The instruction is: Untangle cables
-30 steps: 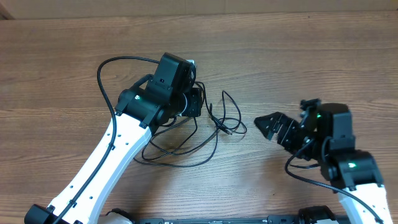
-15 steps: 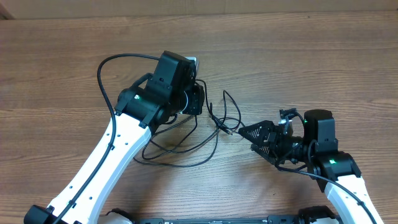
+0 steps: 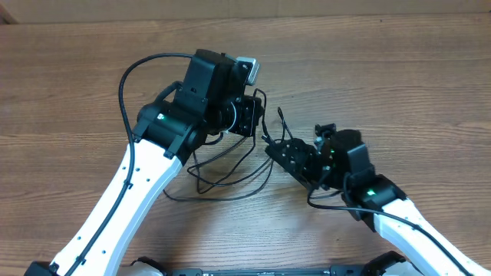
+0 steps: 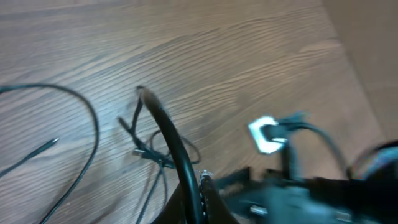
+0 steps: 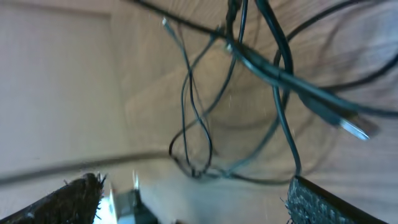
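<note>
**2 arms meet over a knot of cords at mid-desk**

The cables lie in loose black loops about the middle of the desk, well apart from every edge and corner. Their tightest crossing sits between the 2 arms. The left gripper appears closed on 1 strand: in its wrist view the cord rises in an arc from between its fingers.

The right gripper reaches in from the desk's right side. Its fingers are spread wide and grip nothing. Several crossed strands and a metal plug tip lie ahead of them.

The step in hand looks like the first parting of the tangle, with 1 arm anchoring and the other choosing a strand. The next move probably calls for the right fingers to close on a single cord, not 2, then draw it toward the right edge while the left holds firm. No container is in view.
</note>
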Motion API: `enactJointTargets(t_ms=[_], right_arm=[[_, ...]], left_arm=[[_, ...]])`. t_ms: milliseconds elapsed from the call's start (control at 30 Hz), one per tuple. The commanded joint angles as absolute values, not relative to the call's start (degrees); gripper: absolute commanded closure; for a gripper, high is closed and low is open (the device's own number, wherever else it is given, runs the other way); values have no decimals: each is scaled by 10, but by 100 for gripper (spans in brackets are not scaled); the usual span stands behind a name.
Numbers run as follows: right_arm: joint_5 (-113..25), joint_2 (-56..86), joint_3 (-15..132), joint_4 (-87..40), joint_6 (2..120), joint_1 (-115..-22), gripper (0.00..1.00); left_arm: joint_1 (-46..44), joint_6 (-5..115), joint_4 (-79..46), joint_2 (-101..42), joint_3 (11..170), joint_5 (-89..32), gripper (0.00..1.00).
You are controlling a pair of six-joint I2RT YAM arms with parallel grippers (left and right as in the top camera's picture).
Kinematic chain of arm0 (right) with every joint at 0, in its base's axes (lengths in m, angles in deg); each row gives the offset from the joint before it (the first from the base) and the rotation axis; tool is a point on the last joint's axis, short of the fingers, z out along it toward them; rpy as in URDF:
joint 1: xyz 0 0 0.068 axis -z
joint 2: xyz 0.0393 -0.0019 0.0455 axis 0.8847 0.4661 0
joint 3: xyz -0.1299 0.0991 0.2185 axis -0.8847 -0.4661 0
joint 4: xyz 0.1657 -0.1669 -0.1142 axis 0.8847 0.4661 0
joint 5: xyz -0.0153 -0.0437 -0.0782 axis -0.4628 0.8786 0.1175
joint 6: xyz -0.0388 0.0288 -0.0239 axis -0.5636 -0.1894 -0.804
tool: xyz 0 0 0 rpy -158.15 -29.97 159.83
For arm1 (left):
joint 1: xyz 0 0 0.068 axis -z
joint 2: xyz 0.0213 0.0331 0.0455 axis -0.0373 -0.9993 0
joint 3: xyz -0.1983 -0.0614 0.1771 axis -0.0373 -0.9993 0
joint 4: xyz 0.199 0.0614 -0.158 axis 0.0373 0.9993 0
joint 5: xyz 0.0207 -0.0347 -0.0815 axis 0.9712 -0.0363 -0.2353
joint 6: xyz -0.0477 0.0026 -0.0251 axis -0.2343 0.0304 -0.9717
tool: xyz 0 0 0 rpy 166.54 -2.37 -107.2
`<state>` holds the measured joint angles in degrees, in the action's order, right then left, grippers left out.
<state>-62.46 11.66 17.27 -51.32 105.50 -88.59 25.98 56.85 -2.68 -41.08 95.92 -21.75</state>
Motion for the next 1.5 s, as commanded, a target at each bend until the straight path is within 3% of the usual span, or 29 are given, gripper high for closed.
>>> enactJointTargets(t_ms=[0,133,400,600,767,900,1067,1167,1333,1467], right_arm=[[-521,157,170,-546,1080,-905,6],[-434,208,171,-554,1106,-899,6],[-412,240,171,-528,1117,-814,6],[-503,237,173,-530,1017,-778,5],[-672,193,180,-528,882,-779,0],[-737,112,180,-511,870,-780,0],[-744,8,180,-507,878,-818,0],[-670,-22,180,-495,916,-857,0],[-579,1,180,-514,979,-906,0],[-553,67,180,-600,984,-939,0]], left_arm=[[262,594,-31,-369,1006,-285,96],[258,601,-31,-334,1027,-314,96],[204,601,-35,-231,1062,-324,96],[187,616,-32,-196,1062,-322,96],[187,620,-30,-208,1062,-296,96],[187,620,-29,-234,1062,-292,96],[188,620,-33,-269,1062,-292,96],[188,620,-33,-287,1062,-300,96],[189,620,-38,-306,1062,-386,96],[189,626,-41,-304,1062,-444,96]])
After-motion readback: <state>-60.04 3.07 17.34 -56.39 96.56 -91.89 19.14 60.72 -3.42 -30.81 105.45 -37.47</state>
